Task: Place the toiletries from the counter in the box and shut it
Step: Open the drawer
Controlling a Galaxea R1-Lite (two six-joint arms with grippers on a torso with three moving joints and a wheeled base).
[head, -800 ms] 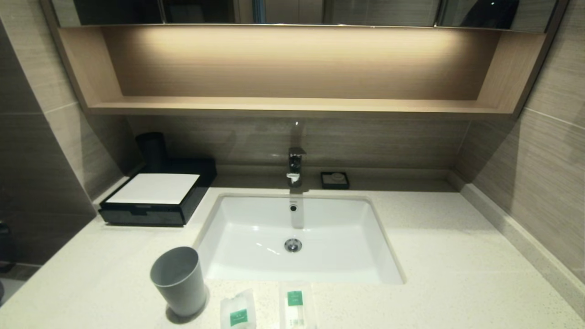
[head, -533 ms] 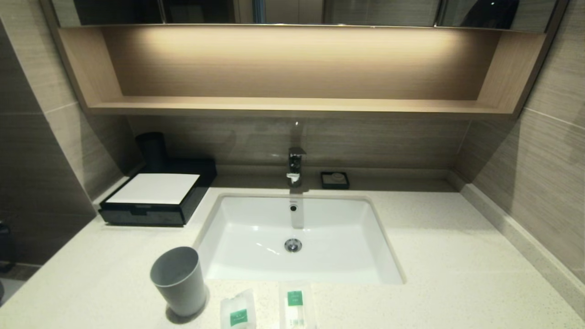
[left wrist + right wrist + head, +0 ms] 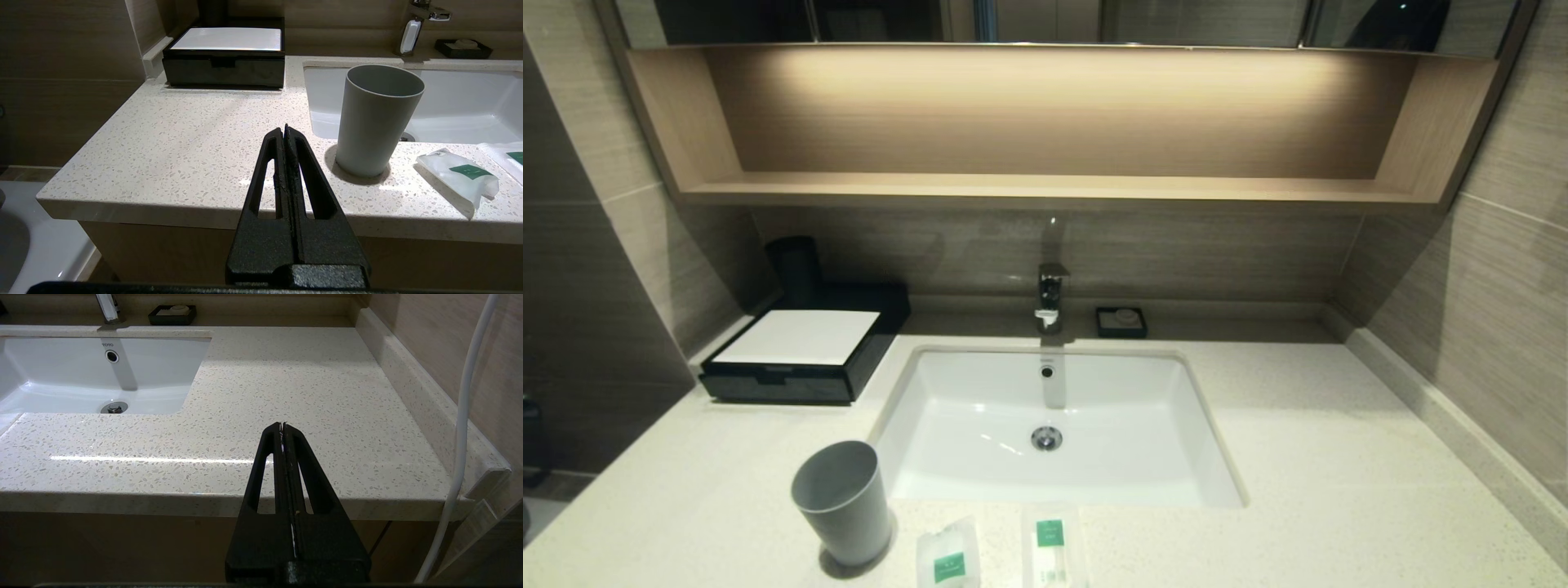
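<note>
Fingers of the left gripper [image 3: 284,132] are pressed flat together and hold nothing; it hangs level off the front edge of the table [image 3: 171,139], short of the grey cup [image 3: 378,122]. The right gripper [image 3: 282,428] is likewise closed and empty, parked off the front edge on the bare side right of the sink [image 3: 81,371].

Both sachets lie flat near the table's front edge, just right of the cup: the nearer sachet [image 3: 948,555] and the second sachet [image 3: 1052,545] beside it. The box [image 3: 796,351] sits at the back left corner, lid down, well apart from them.

Judgement: no step is begun. The box must be opened first. The sachets are thin and slippery, so the fingers should open, come down steeply and pinch an edge, keeping clear of the cup, which would tip easily.

The head view shows neither arm. The left wrist view alone shows the box's front catch [image 3: 223,62] and the sachet's puffed, crumpled end [image 3: 455,179].
</note>
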